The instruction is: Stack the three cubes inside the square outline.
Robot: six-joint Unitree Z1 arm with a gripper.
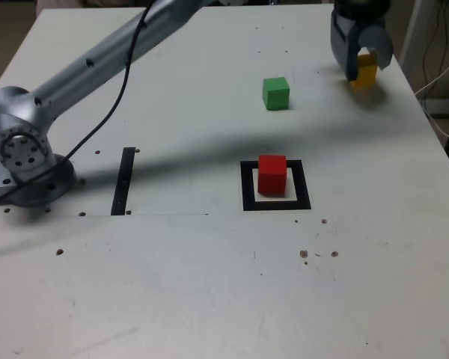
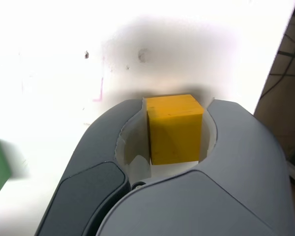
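White table [image 1: 209, 299] — hand [image 1: 361, 66] clamps the plain yellow cube [image 2: 174, 129].

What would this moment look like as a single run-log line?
hand: shut on yellow cube | red cube: in square | green cube: loose on table

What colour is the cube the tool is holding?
Yellow cube, seen best in the wrist view.
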